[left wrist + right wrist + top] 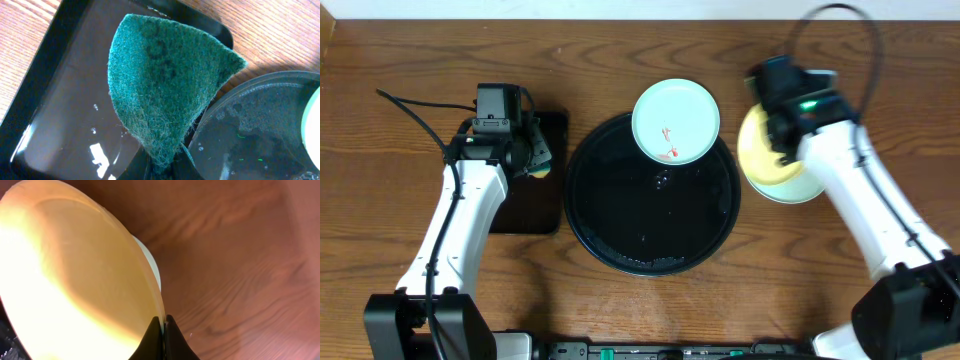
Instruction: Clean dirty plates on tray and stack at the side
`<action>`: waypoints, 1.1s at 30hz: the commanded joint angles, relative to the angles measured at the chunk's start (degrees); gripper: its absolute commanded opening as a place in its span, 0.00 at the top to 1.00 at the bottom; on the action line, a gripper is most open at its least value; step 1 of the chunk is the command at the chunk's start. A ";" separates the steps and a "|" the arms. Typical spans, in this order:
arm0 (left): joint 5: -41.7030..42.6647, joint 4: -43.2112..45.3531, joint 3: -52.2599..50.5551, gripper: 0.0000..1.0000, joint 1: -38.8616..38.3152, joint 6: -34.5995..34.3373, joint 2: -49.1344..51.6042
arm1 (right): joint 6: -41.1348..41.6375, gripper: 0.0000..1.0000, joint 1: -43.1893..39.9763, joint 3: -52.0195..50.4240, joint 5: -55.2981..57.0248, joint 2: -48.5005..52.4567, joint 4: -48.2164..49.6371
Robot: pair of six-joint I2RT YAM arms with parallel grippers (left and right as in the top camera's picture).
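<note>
Jaws of the right gripper pinch the yellow plate by its rim, tilted over a pale plate near the table's right edge; it should go down flat and centred before release. Opposite, the left gripper clamps the sponge over the small tray. A smeared plate sits on the round tray's far rim.

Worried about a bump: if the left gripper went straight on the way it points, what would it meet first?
The green scouring pad held by the left gripper would likely meet the small rectangular black tray first; gap unclear.
</note>
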 commanded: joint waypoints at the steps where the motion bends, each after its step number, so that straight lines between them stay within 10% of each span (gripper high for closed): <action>1: -0.90 -0.11 -0.04 0.93 0.20 0.76 -0.04 | -1.97 0.99 -9.11 0.15 -15.10 0.17 0.31; 12: -0.90 -0.07 -0.04 0.93 0.20 0.76 -0.04 | -13.64 0.94 -17.11 0.11 -33.40 5.49 1.14; 14: -0.90 -0.07 -0.04 0.93 0.20 0.76 -0.04 | -13.64 0.87 -16.37 0.11 -33.40 6.82 0.90; 17: -0.87 -0.07 -0.04 0.93 0.20 0.76 -0.04 | -13.53 0.47 -15.34 0.13 -33.44 8.13 0.81; 19: -0.87 -0.04 -0.04 0.93 0.20 0.74 -0.04 | -12.72 0.43 -14.86 0.17 -33.44 8.13 1.42; 33: -0.87 0.52 -0.04 0.92 0.20 0.72 -0.04 | -11.96 0.46 -6.01 5.03 -51.98 8.59 15.04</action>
